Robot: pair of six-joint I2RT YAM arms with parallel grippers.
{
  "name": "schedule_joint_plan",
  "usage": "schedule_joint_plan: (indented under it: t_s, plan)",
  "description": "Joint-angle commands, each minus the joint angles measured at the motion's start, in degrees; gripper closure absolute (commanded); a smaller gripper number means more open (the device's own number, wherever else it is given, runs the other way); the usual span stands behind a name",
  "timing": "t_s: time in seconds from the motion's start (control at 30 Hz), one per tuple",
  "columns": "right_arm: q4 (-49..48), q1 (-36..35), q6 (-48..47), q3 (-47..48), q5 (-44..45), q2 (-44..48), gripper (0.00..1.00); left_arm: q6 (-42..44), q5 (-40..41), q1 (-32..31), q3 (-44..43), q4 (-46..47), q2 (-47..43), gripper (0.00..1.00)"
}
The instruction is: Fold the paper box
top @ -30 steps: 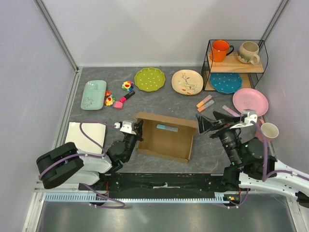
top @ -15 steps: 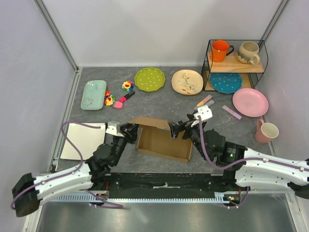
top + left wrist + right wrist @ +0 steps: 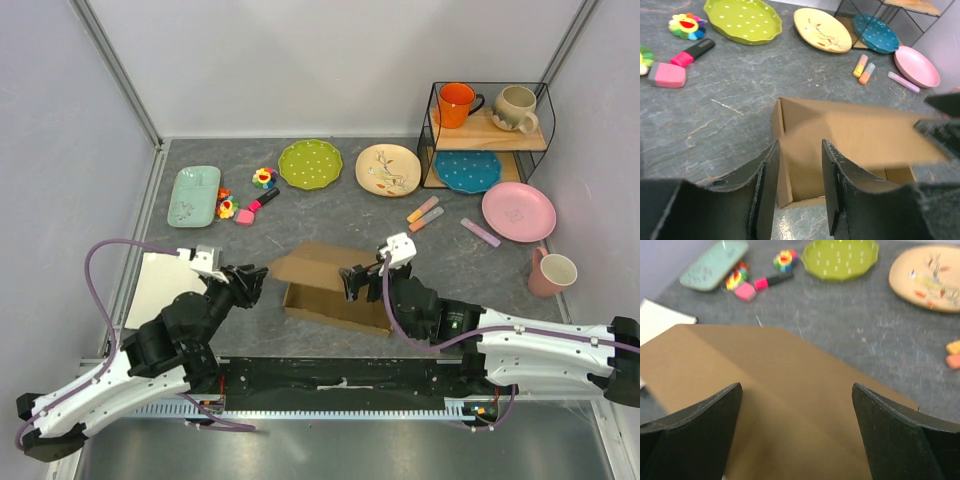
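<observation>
The brown cardboard paper box lies in the middle of the table, its lid flap leaning forward over the cavity. My right gripper hangs over the flap's right part, jaws wide open; in the right wrist view the flap fills the space below the open gripper. My left gripper sits just left of the box, apart from it and open. The left wrist view shows the box's left wall beyond the gripper, with nothing between its fingers.
A white tray lies under the left arm. A teal dish, toys and a pink marker, a green plate and a cream plate line the back. A rack, pink plate and mug stand right.
My left gripper came away from the lid flap's left edge, opened and drew back to the left. My right gripper swept left over the box and the lid flap has tipped forward.
</observation>
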State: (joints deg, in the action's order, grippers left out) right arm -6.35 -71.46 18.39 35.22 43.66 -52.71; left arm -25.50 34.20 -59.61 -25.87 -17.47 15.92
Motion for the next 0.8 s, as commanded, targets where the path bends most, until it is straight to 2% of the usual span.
schedule_joint_plan:
  t_s: [0.0,0.13,0.27,0.43,0.6,0.77]
  plan:
    - [0.2,-0.1,6.1,-6.1,-2.6,-0.4,0.02,-5.0,7.9,-0.2,-5.6,-9.2,0.9,0.53]
    - [1.9,-0.2,10.2,-10.8,-5.0,1.4,0.02,-6.2,9.8,-0.2,-5.2,-5.7,3.2,0.51]
    - [5.6,-0.1,13.5,-12.3,-3.9,4.1,0.02,-6.1,4.7,-0.2,-3.7,4.8,13.5,0.40]
    - [15.5,-0.2,19.8,-10.3,0.4,8.9,0.02,-8.0,0.7,0.1,-4.3,10.3,24.9,0.30]
    - [21.3,-0.2,26.6,-11.0,1.8,10.5,0.02,-11.1,-3.6,0.6,-0.9,15.5,30.7,0.29]
    - [23.9,-0.2,35.1,-15.0,-0.9,10.0,0.02,-16.2,-4.7,0.9,1.8,12.2,34.7,0.30]
